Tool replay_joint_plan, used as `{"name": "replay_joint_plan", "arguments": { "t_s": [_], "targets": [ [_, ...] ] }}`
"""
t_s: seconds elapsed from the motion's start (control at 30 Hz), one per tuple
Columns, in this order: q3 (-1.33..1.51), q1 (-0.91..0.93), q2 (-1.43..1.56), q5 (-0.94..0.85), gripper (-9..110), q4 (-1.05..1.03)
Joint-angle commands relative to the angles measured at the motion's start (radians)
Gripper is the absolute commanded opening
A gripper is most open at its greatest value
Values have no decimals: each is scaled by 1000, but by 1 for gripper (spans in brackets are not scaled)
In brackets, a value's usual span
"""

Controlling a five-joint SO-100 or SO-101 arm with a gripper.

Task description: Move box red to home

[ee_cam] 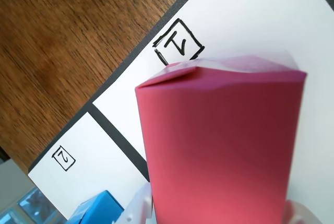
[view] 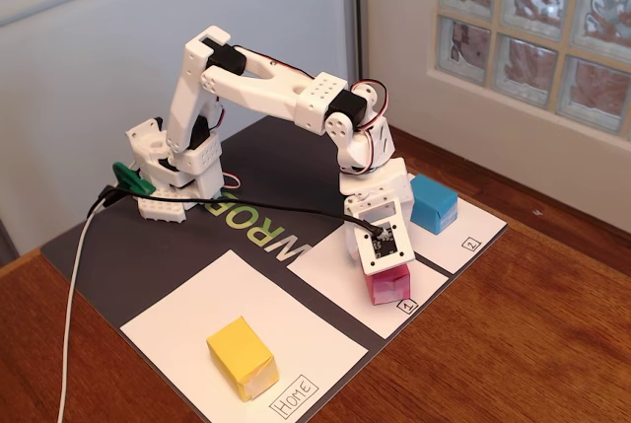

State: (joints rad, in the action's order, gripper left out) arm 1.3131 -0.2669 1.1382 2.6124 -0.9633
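The red box is at the white rectangle marked "1", close to its label. My gripper reaches down over the box from above. In the wrist view the red box fills the frame between my jaws, and the white finger at the left lies against its side, but the gripper is not yet shut on it. Whether the box is lifted off the paper cannot be told. Home, the largest white rectangle with the "HOME" label, lies at the front left of the fixed view.
A yellow block sits on home near the label. A blue block stands on the rectangle marked "2", just right of my gripper in the fixed view; it shows in the wrist view. The dark mat ends on a wooden table.
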Motion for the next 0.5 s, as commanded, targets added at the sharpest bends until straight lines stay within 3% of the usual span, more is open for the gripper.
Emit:
{"name": "replay_joint_plan", "arguments": {
  "t_s": [0.0, 0.13, 0.23, 0.47],
  "targets": [
    [-25, 15, 9, 1293, 30, 5],
    [-5, 35, 8, 1170, 24, 3],
    [2, 44, -2, 1086, 26, -6],
    [17, 49, -20, 1086, 24, 17]
  ]
}}
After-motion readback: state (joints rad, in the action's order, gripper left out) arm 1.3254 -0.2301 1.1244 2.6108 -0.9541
